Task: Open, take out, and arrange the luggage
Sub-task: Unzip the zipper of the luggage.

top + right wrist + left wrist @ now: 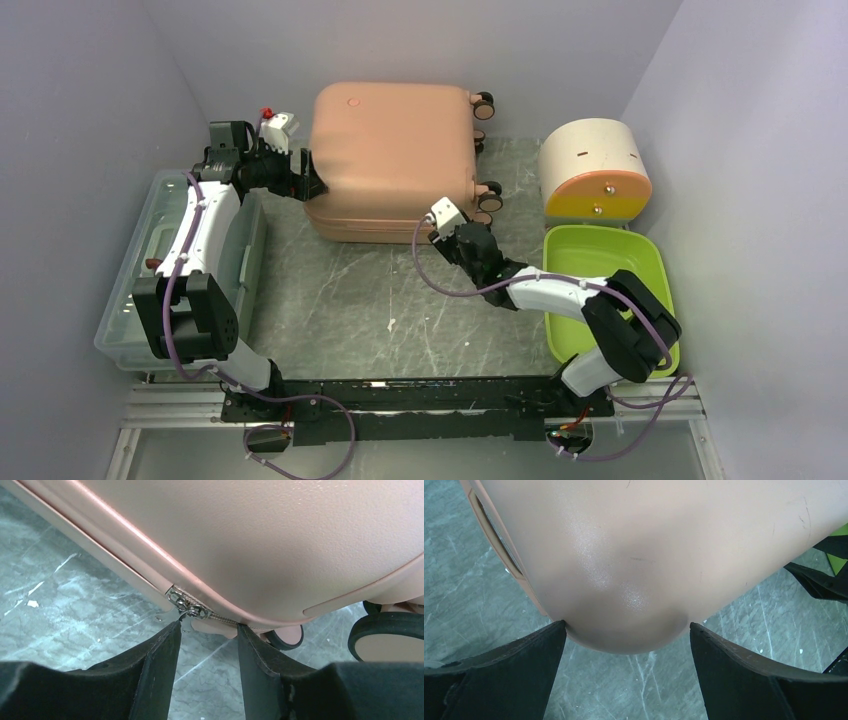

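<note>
Right gripper (208,626) half-parted at the luggage (390,150) zipper pulls (186,605)
Left gripper (627,625) spread wide around the closed luggage's rounded corner; luggage lies flat at the table's (400,300) far centre

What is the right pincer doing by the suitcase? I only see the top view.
Observer: The right wrist view shows the right pincer aimed at two metal zipper pulls on the suitcase seam.
Operator: Is it holding them?
Observer: No. Its jaws stand apart, and one fingertip sits right beside the pulls.
Operator: What about the left pincer?
Observer: The left wrist view shows the left pincer wide open, straddling a rounded corner of the suitcase, with both fingertips at its sides.
</note>
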You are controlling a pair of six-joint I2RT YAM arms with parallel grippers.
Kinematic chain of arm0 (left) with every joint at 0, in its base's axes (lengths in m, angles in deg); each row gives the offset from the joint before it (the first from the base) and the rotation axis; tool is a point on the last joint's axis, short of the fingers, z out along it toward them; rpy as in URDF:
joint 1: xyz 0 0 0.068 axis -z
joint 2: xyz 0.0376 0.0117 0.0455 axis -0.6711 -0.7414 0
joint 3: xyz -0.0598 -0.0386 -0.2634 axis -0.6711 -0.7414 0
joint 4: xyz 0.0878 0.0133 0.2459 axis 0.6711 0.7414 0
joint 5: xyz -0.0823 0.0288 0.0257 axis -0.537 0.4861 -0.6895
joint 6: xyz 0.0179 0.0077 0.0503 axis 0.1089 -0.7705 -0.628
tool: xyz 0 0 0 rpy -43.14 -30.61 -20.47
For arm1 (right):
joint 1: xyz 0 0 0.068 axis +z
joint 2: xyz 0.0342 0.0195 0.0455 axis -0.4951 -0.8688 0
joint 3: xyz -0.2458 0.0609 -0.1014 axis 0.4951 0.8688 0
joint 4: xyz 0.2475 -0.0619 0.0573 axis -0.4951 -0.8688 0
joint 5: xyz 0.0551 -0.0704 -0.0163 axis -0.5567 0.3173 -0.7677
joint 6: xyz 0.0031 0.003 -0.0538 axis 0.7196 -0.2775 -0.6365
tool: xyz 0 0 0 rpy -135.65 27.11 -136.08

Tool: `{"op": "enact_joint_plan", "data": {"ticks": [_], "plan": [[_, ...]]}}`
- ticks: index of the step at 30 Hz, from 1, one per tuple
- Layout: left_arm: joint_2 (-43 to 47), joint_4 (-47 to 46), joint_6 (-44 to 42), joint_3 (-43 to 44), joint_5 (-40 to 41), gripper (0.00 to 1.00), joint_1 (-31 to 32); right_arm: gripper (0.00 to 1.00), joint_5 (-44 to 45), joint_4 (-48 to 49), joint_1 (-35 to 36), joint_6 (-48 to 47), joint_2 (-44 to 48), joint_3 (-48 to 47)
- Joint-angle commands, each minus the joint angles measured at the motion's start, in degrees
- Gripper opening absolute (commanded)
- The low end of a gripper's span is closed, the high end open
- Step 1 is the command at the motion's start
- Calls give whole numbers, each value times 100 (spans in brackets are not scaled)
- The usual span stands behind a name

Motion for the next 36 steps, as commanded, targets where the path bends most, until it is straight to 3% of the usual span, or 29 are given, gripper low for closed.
{"op": "enact_joint_plan", "data": {"ticks": [1,13,22,36], "plan": [[136,15,161,80,-255,99,52,48,-450,-290,-38,774,-287,-584],[123,-32,183,34,-293,99,52,46,-383,-984,-14,1506,-264,-898],[131,-36,180,10,-305,99,55,45,-1165,-1678,-23,2051,-108,-1128],[175,-58,167,-45,-285,99,52,47,-1156,-1721,-31,2135,-180,-1107]]}}
